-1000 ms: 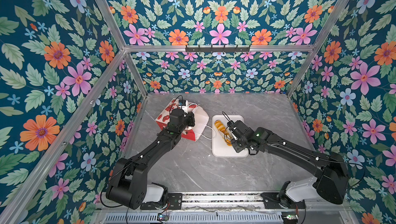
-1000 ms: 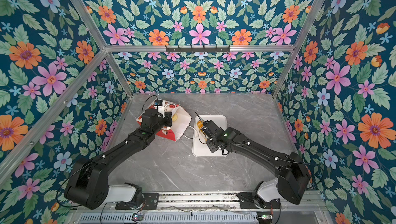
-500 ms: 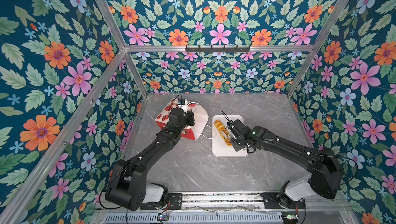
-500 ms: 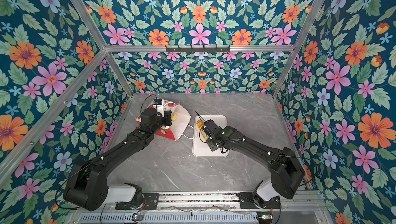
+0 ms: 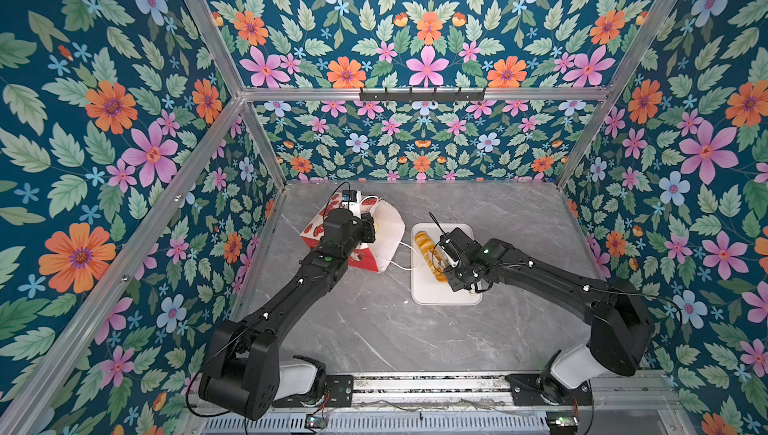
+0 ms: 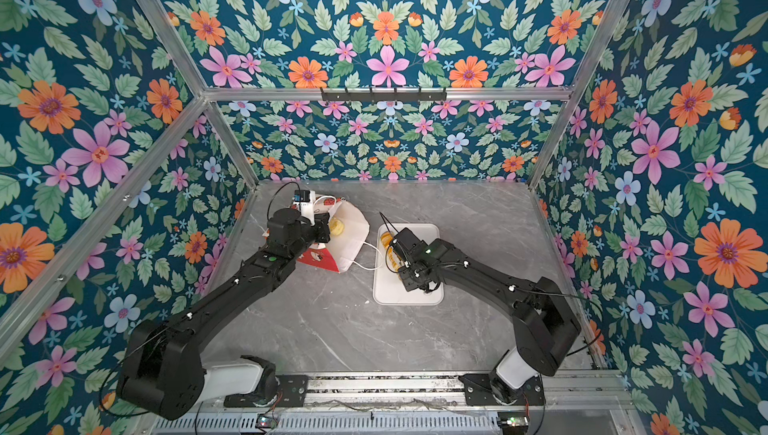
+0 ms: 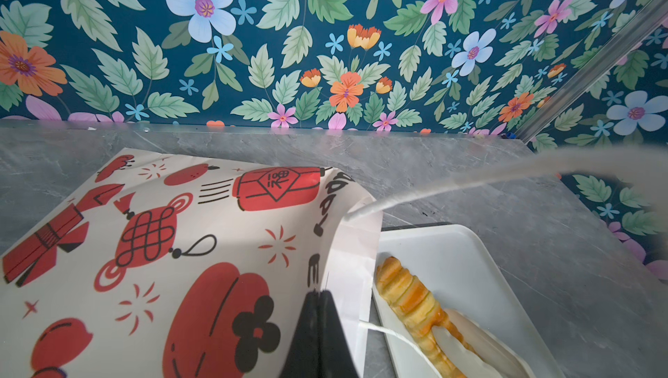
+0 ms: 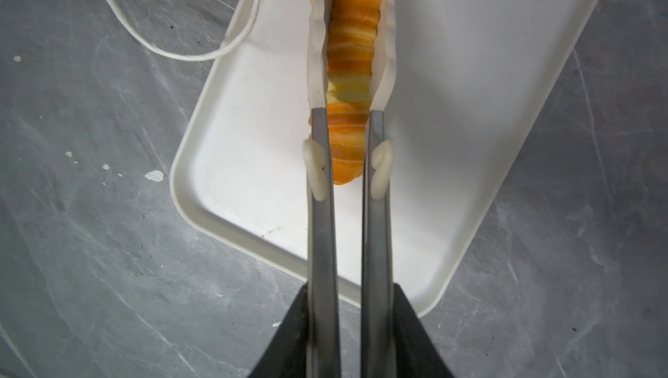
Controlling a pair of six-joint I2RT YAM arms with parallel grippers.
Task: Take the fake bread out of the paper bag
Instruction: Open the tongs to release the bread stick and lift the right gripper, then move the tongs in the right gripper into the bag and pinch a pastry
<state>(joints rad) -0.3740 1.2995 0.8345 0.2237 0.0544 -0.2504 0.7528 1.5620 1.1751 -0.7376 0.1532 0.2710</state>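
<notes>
The red-and-white paper bag [image 5: 388,237] [image 6: 353,241] [image 7: 180,249] lies tipped on its side with its mouth toward the tray. My left gripper [image 5: 368,227] [image 6: 323,230] [image 7: 320,295] is shut on the bag's rim. One pale yellow piece of fake bread [image 6: 337,227] shows inside the mouth. My right gripper [image 5: 451,260] [image 6: 409,264] [image 8: 350,287] is shut on metal tongs [image 8: 320,213]. The tongs' white tips clamp a long ridged loaf [image 5: 426,246] [image 6: 388,241] [image 7: 408,296] [image 8: 352,33] that lies on the tray.
The white rectangular tray [image 5: 436,295] [image 6: 395,293] [image 7: 452,257] [image 8: 470,105] sits just right of the bag on the grey marble table. The bag's white cord handle [image 5: 405,252] [image 8: 202,56] loops onto the tray's near edge. Floral walls close in three sides.
The right arm's elbow has swung slightly while the tongs stay on the ridged loaf at the tray. The left gripper has risen a little, and the bag has shifted slightly with it.
</notes>
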